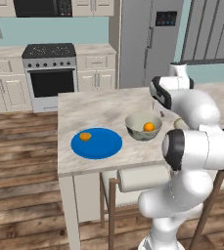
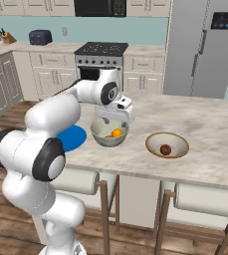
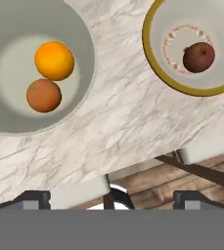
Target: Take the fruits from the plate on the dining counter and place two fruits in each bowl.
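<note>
Both dark fingertips (image 3: 35,197) sit far apart at the bottom of the hand view, so the jaws are wide open with nothing between them. The gripper (image 3: 111,197) hangs above the dining counter (image 3: 123,117) and looks straight down at its beige stone top, between the two bowls.

One bowl is the deep grey-green bowl (image 3: 81,34). It has two fruits inside. One is a bright orange fruit (image 3: 54,60). The other is a reddish-orange fruit (image 3: 43,95), and it touches the bright one. In the right base view this bowl (image 2: 101,140) sits just under the robot's hand, and a bit of orange (image 2: 116,133) shows inside it. In the left base view the same bowl (image 1: 135,133) sits near the middle of the counter with the orange fruit (image 1: 148,127) in it.

The other bowl is the shallow bowl with the tan-brown rim (image 3: 152,63). It holds one dark red-brown fruit (image 3: 198,56), which looks like a little apple. In the right base view this bowl (image 2: 177,139) sits by itself on the counter (image 2: 205,124), a little way from the deep bowl, with the dark fruit (image 2: 165,149) in its middle.

The blue plate (image 1: 103,146) lies flat on the counter (image 1: 89,107) just beside the deep bowl. One bright orange fruit (image 1: 85,136) sits on it, near the far side. In the right base view part of the plate (image 2: 74,137) shows past the white arm.

Below the counter edge are stools (image 1: 143,178) with pale squared seats, and a wood floor (image 1: 20,161).
</note>
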Robot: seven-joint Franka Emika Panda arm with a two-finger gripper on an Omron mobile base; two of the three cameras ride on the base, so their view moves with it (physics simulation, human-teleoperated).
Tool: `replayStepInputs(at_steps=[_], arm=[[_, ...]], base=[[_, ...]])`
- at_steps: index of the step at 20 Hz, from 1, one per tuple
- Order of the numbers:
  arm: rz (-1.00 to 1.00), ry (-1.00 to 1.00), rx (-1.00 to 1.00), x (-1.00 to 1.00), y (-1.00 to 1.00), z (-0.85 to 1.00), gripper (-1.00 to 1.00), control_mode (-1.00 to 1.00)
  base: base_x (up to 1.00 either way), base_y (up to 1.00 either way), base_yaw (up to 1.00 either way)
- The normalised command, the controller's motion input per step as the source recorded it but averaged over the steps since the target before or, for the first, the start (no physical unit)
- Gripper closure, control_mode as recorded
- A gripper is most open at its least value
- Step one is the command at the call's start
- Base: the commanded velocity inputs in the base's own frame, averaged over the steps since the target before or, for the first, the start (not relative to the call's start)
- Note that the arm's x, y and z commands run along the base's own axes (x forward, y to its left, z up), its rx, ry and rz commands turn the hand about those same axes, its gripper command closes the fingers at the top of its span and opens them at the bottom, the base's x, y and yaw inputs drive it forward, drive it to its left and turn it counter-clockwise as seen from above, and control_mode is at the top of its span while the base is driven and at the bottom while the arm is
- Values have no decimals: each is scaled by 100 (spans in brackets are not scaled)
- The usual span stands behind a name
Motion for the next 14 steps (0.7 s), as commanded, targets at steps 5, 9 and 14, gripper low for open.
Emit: replayStepInputs(at_steps=[5,9,14], arm=[[19,6,0,10,100,17,-100,-100],[25,20,7,33,100,30,-100,-100],[29,23,23,10,86,11,-100,-100]], base=[[0,0,0],[0,0,0],[0,0,0]])
